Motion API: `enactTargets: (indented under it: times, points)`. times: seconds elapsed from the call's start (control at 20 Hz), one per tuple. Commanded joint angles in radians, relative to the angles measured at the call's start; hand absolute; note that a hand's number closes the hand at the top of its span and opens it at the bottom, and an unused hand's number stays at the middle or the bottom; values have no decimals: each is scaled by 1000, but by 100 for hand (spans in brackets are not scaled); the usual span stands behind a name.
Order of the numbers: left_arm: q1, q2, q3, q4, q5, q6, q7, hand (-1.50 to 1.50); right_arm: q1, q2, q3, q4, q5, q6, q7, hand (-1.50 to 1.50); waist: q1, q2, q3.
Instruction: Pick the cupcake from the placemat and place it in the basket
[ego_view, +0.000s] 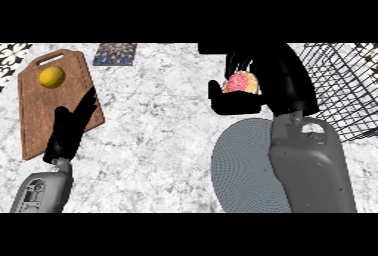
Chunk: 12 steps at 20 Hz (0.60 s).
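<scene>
– Cupcake (241, 83) first: where does it sit?
– In the right hand (277, 80). Fingers and thumb are curled round the cupcake, and its pink top shows between them.
– And the basket?
– The wire basket (343, 75) stands just to the right of that hand; the cupcake is not inside it. The round grey placemat (236, 170) lies nearer the robot than the hand, partly under the right forearm.
– What about the other side?
– The left hand (72, 127) has its fingers straight and together, holding nothing, over the near right edge of a wooden cutting board (37, 115). A lemon (52, 76) rests on the board beyond its fingertips.
</scene>
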Motion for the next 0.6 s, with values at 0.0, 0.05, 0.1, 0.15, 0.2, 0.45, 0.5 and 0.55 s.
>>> enactTargets:
  times: [0.0,0.05,0.1,0.15,0.2,0.45,0.5,0.55]
  points:
    - [7,-8,0,31,-4,2,-33,0,-146,-12,-66,-154,-26,105,187,150,-6,0,-1]
    - [20,-7,-4,-12,-4,4,5,0,-180,-45,-132,-135,-64,124,181,150,2,2,0]
    - [15,-11,-1,-8,6,-3,-16,0,-238,-40,-152,-96,-67,111,194,150,6,4,0]
    - [2,28,27,2,21,-29,2,0,-262,-40,-169,-125,-91,143,245,150,4,3,0]
    - [-13,2,11,-2,9,-5,20,0,-325,-52,-187,-105,-94,170,299,150,4,3,0]
    - [47,7,-6,-55,-2,-18,-12,0,-482,-163,-292,86,-119,151,247,150,16,5,0]
    - [11,22,15,-30,22,-38,21,0,-473,-177,-303,78,-114,138,250,150,11,6,0]
    - [-1,17,26,30,14,-23,-24,0,-499,-204,-312,84,-119,166,268,150,6,6,-1]
